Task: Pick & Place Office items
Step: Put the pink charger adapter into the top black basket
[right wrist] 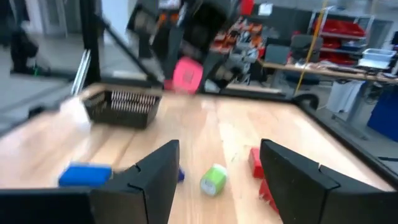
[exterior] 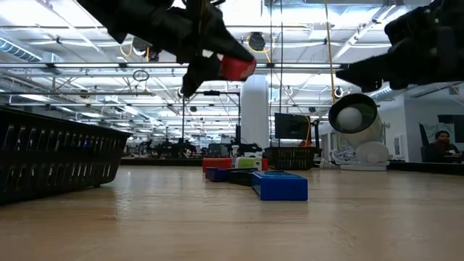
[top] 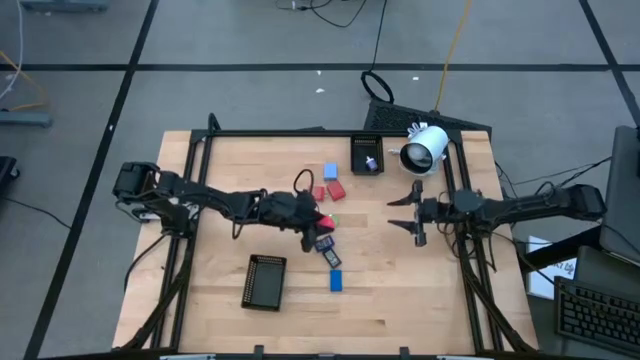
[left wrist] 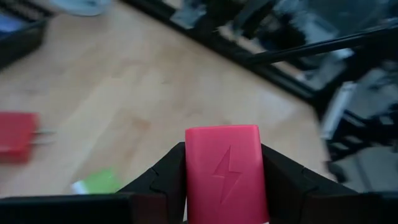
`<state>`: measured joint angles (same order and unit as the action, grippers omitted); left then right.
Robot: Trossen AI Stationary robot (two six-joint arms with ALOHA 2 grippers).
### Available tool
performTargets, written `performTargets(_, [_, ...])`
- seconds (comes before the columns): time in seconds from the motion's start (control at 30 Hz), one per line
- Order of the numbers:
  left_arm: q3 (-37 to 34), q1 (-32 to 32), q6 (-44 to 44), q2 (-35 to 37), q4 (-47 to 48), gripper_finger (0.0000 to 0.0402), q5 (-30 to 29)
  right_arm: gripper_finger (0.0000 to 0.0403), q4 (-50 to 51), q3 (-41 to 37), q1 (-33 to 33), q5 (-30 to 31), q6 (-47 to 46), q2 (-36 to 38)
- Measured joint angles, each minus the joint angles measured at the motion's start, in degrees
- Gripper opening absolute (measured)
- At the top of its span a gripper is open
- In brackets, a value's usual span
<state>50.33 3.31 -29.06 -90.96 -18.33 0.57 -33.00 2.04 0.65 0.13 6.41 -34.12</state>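
I have the left gripper (left wrist: 224, 186) over the middle of the surface (top: 420, 290), and its jaws are clenched on a pink block (left wrist: 225, 171) with a lightning-bolt mark on its face. In the low view the block hangs clear above the wood, pinched at the tip of the arm. Straight below and just beside it in the high view lie a dark flat rectangle (top: 324, 243) and a blue flat rectangle (top: 332, 258); another blue flat piece (top: 337, 281) sits a little nearer the front edge. A red block (top: 335, 188) and a light-blue block (top: 330, 172) rest farther back, near a green piece (right wrist: 213, 178) that I can only make out well from the right wrist.

The right gripper (right wrist: 217, 171) hovers on its own side of the surface, well apart from the items, jaws released and holding nothing. One black mesh tray (top: 264, 281) lies near the front left; a second one (top: 368, 155) at the back edge seems to hold a small purple piece, though that view is poor. A white cylindrical device (top: 425, 150) stands beside it.
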Motion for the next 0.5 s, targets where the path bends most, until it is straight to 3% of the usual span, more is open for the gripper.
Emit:
performTargets(0.17, [0.0,-1.5,-1.9,0.0,-2.0,0.0154,4.9,0.0215,0.2,3.9,2.3,4.0,5.1,-7.9])
performTargets(0.5, [-0.1,-2.0,-4.5,-2.6,-2.9,0.0156,6.2,0.0215,-18.0,6.1,2.8,4.6,9.7,-25.4])
